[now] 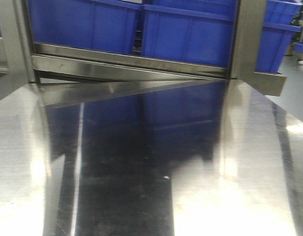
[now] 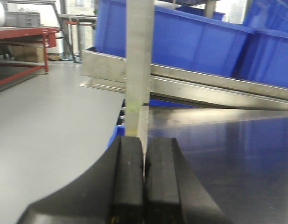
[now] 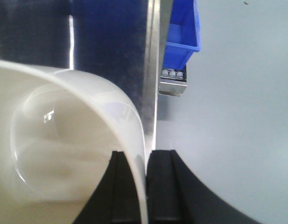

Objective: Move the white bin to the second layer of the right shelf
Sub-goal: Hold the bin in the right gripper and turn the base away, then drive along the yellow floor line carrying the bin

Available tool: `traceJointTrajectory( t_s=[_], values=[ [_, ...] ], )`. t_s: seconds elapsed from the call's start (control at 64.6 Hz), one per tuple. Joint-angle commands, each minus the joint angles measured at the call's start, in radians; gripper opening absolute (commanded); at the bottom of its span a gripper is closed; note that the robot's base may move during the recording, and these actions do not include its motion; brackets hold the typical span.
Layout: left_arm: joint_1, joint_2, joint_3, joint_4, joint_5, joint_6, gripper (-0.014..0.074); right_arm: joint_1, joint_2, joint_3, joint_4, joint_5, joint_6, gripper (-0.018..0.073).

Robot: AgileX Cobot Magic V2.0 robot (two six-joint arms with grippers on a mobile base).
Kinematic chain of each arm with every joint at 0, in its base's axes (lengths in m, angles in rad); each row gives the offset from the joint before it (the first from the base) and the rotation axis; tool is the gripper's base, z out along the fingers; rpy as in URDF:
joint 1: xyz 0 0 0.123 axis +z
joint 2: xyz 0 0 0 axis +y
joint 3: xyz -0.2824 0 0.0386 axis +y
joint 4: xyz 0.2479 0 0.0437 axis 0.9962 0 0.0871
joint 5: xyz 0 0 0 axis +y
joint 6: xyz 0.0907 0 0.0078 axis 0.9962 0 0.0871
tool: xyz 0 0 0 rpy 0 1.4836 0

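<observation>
The right claw [image 3: 146, 186] pinches one wall of the white bin [image 3: 55, 140], which sits left of it over the steel surface [image 3: 111, 42]. So narrow a hold could let it swing, slip, or knock the blue crate [image 3: 182, 32] ahead. The left claw [image 2: 144, 186] is clenched, empty.

Left pincer [image 2: 144, 140]: two flat, matte black rectangular fingers [image 2: 129, 177] with faint lengthwise ridges, rising from a black body that flares outward in smooth curves. Right pincer [image 3: 146, 154] looks alike: black, blocky fingers [image 3: 165, 186], curved shoulders.
</observation>
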Motion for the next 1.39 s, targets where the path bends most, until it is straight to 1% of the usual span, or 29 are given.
traceJointTrajectory(
  t_s=[0.0, 1.378],
  values=[
    [0.001, -0.015, 0.027, -0.005, -0.083, -0.005, 0.0085, -0.003, -0.002, -0.029, 0.006, -0.081, -0.006, 0.0078],
    [0.001, -0.015, 0.027, -0.005, -0.083, -0.005, 0.0085, -0.003, -0.002, -0.029, 0.006, -0.081, -0.006, 0.0078]
  ],
)
